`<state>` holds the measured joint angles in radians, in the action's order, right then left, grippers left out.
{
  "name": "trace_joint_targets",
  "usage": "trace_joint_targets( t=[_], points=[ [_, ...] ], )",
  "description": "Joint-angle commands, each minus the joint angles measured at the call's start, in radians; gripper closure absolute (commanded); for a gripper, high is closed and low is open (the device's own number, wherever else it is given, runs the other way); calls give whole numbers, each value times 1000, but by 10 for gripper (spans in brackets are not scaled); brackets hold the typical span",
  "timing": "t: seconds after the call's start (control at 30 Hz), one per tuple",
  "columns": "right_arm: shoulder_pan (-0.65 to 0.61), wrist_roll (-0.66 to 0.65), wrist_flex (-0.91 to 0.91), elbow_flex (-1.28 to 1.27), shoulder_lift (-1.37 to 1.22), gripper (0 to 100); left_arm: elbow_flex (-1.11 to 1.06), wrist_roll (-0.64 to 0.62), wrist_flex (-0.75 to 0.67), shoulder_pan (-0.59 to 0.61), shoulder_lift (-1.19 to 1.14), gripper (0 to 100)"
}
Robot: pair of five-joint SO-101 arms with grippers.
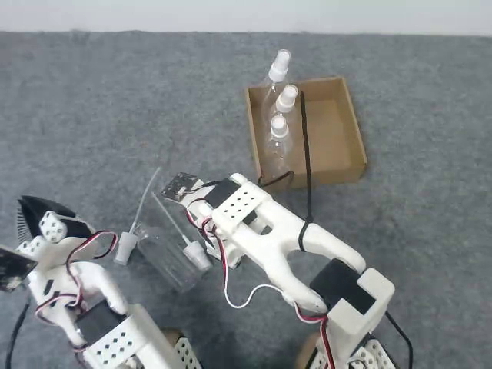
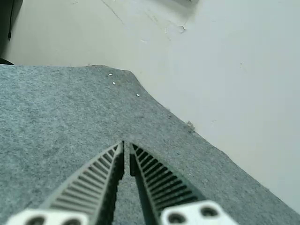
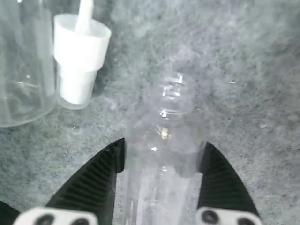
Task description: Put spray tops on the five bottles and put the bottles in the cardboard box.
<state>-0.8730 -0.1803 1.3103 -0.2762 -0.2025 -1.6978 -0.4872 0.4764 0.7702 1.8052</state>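
Note:
My right gripper sits low on the grey carpet, closing on a clear uncapped bottle that lies between its fingers, neck pointing away. A white spray top lies just beside it, and a second clear bottle is beyond that. From above, the right gripper is mid-table next to a clear bottle and two loose spray tops. Three capped bottles lean in the left side of the cardboard box. My left gripper is raised, shut and empty.
The left arm stands at the near left corner, its gripper lifted off the carpet. A black cable runs across the box to the right arm. Bare carpet spreads to the far left, with a pale wall behind.

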Motion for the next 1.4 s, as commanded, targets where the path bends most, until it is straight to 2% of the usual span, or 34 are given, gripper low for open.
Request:
trace_joint_targets(
  t=[0.0,0.33,0.53,0.7,0.9,1.0,1.1,1.23,1.37],
  points=[
    [18,9,1,12,84,872,13,14,-5,-5,14,987],
    [19,3,88,5,211,873,13,14,-6,-5,15,987],
    [35,2,59,-49,288,873,13,17,-8,-5,17,987],
    [35,2,59,-109,394,873,13,123,-5,-5,18,987],
    [35,2,54,-178,553,873,13,132,0,-6,18,983],
    [35,2,50,-206,613,873,30,178,69,-6,18,918],
    [35,2,48,-221,650,873,96,241,233,-6,18,847],
    [39,2,5,-247,662,873,194,259,431,-35,18,836],
    [73,2,-35,-261,661,873,203,373,477,-132,17,836]
  ],
)
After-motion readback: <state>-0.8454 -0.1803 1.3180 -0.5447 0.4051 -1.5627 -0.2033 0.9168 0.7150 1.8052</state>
